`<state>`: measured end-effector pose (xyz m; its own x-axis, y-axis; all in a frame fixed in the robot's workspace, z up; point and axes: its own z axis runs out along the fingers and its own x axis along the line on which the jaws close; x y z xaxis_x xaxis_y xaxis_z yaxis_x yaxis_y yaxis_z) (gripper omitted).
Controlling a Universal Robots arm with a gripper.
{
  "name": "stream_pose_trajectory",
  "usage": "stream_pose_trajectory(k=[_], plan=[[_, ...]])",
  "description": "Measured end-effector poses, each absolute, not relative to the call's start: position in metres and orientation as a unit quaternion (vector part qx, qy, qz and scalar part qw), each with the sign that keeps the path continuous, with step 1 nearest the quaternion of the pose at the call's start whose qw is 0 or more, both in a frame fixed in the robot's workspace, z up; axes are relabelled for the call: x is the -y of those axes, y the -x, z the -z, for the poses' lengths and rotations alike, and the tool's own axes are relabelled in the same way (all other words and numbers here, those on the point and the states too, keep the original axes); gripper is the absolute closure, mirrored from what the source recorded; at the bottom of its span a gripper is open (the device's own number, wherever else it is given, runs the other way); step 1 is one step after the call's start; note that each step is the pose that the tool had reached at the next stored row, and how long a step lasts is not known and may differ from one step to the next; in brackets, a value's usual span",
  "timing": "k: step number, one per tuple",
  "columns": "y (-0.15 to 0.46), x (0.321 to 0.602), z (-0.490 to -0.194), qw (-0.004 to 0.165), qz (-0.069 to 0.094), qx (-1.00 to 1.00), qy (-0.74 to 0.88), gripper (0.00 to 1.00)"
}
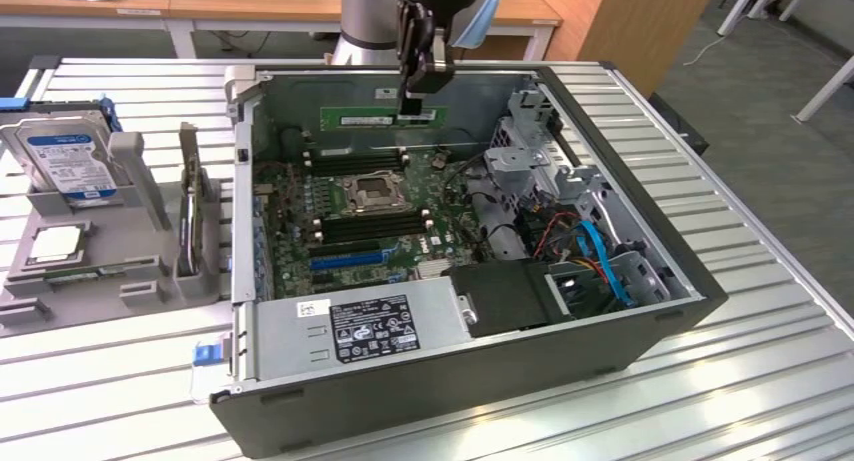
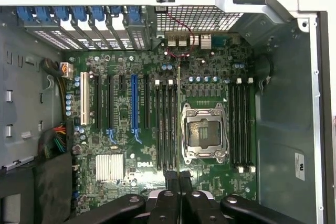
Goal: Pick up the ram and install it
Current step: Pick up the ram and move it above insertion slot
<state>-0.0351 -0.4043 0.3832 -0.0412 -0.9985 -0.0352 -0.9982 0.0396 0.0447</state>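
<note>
Open computer case with motherboard exposed. The gripper was clamped on the ram, which hung edge-down above the memory slots. Carrying step; ram not yet seated. Insertion apparently required exact alignment with one slot.

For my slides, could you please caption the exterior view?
Gripper shut on the ram, held above the motherboard of the open computer case.

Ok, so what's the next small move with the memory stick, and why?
Probably ease straight down, checking alignment. The gripper is shut on the memory stick, which hangs above the board, and its edge runs along the empty slots beside the processor socket.
</note>
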Motion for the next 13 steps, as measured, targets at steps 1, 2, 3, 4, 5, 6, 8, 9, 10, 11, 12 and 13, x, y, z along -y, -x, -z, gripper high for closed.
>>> stream_pose_trajectory(k=[1,2,3,4,5,6,8,9,10,11,12,13], plan=[[0.0351,0.4043,-0.3827,0.003,0.028,0.721,-0.693,0.89],[0.0352,0.4044,-0.3820,0.003,0.028,0.720,-0.693,0.89],[0.0351,0.4044,-0.3812,0.003,0.028,0.720,-0.693,0.89],[0.0351,0.4043,-0.3808,0.003,0.028,0.720,-0.694,0.89],[0.0351,0.4043,-0.3806,0.003,0.028,0.719,-0.694,0.89],[0.0352,0.4044,-0.3805,0.003,0.028,0.719,-0.694,0.89],[0.0352,0.4044,-0.3804,0.003,0.028,0.719,-0.694,0.89],[0.0352,0.4044,-0.3804,0.003,0.028,0.719,-0.694,0.89],[0.0352,0.4044,-0.3804,0.003,0.028,0.719,-0.694,0.89],[0.0352,0.4044,-0.3804,0.003,0.028,0.719,-0.694,0.89],[0.0351,0.4044,-0.3804,0.003,0.028,0.719,-0.694,0.89],[0.0351,0.4044,-0.3804,0.003,0.028,0.719,-0.694,0.89]])
